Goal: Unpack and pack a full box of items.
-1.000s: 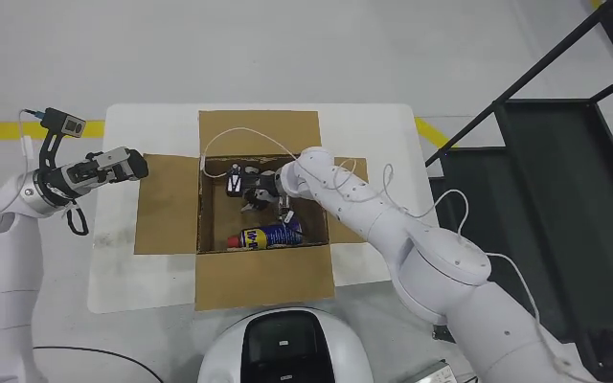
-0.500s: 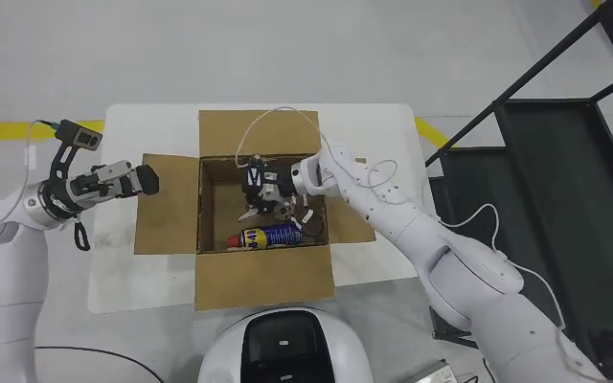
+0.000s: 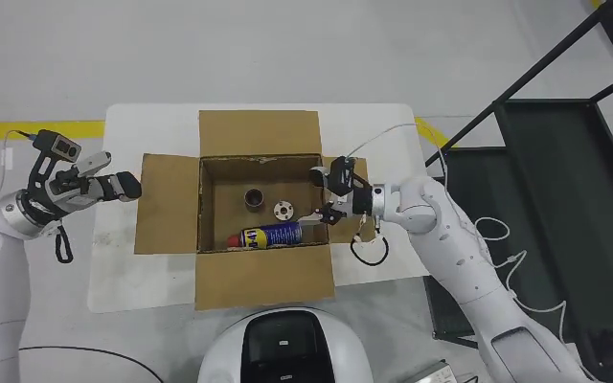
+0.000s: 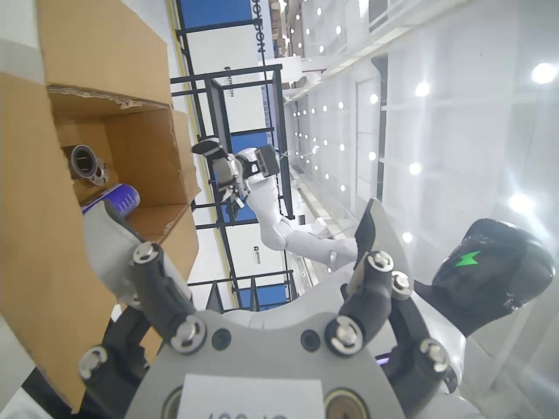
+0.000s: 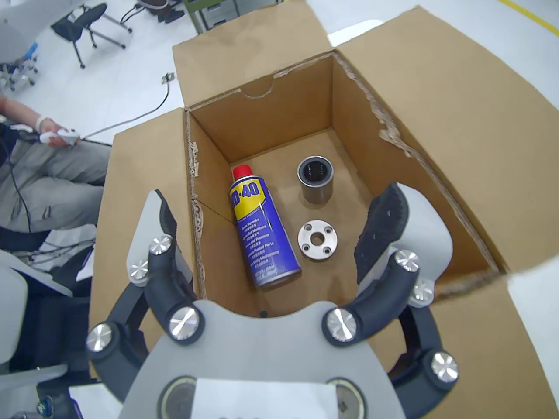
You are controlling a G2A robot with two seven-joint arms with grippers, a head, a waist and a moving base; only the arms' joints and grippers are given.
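Note:
An open cardboard box (image 3: 264,132) stands mid-table with its flaps spread. On its floor lie a blue and yellow spray can (image 3: 271,235) (image 5: 264,233), an upright metal cylinder (image 3: 254,198) (image 5: 315,180) and a round metal flange (image 3: 283,209) (image 5: 318,240). My right gripper (image 3: 326,196) (image 5: 273,224) hangs open and empty above the box's right wall, looking down into it. My left gripper (image 3: 117,184) (image 4: 238,233) is open and empty beside the left flap, outside the box. Past that flap, the left wrist view catches the cylinder (image 4: 85,163) and the can's end (image 4: 122,200).
The box sits on a white table (image 3: 383,124). A looped black cable (image 3: 369,251) hangs by the right flap. A black metal frame and steps (image 3: 536,144) stand right of the table. Bare table lies left of the left flap.
My right gripper has pulled out of the box's middle to its right wall, uncovering the cylinder and flange. The left arm has drawn back slightly to the left.

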